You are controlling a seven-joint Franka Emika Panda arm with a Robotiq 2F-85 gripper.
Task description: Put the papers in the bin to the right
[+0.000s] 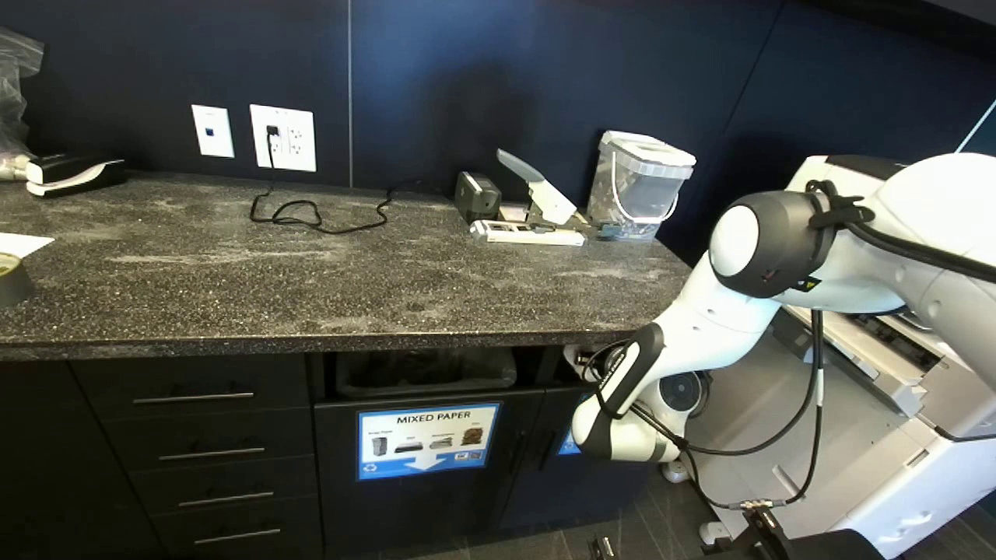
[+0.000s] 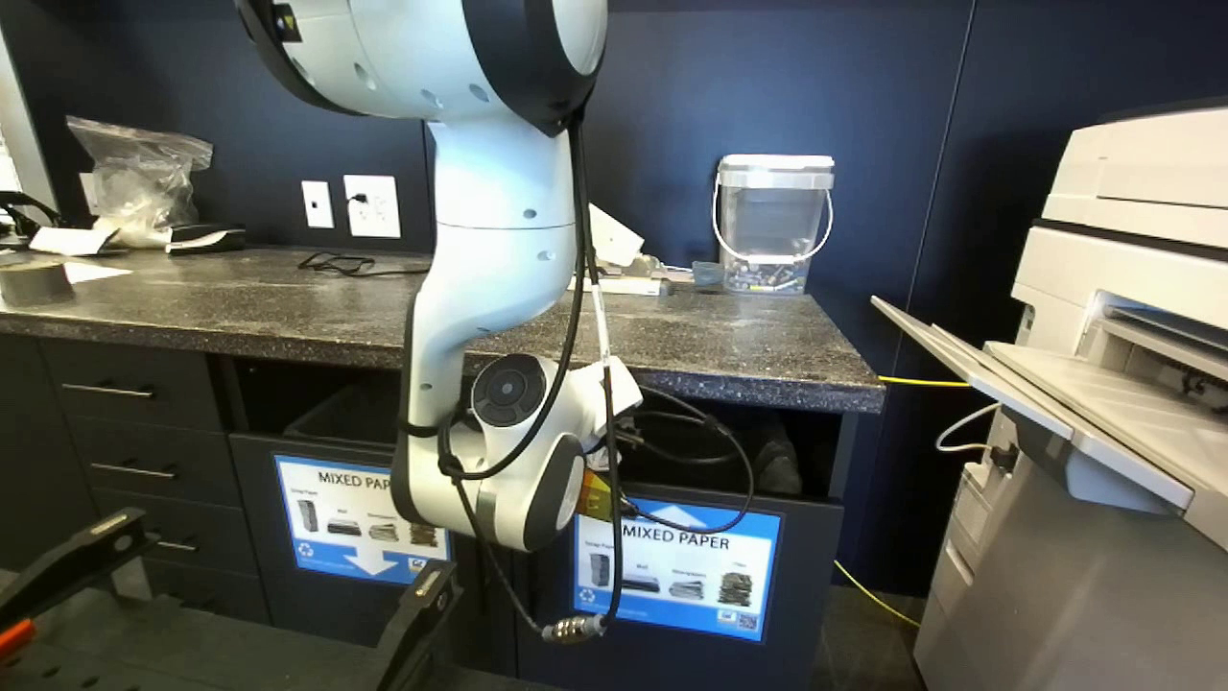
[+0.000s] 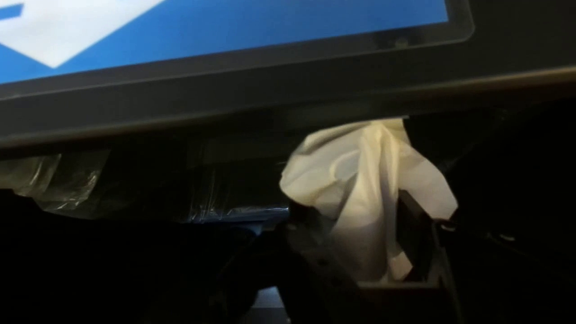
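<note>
One dark counter (image 2: 729, 336) runs behind your white arm (image 2: 499, 221), bent down before the right-hand bin (image 2: 806, 576) with its blue-and-white label (image 2: 677, 566). At the slot (image 3: 238, 175) your gripper (image 3: 357, 207) stands partly parted, a crumpled white paper (image 3: 360, 184) between its fingers (image 3: 415, 227); in that dark you can't quite tell whether they pinch it.
</note>
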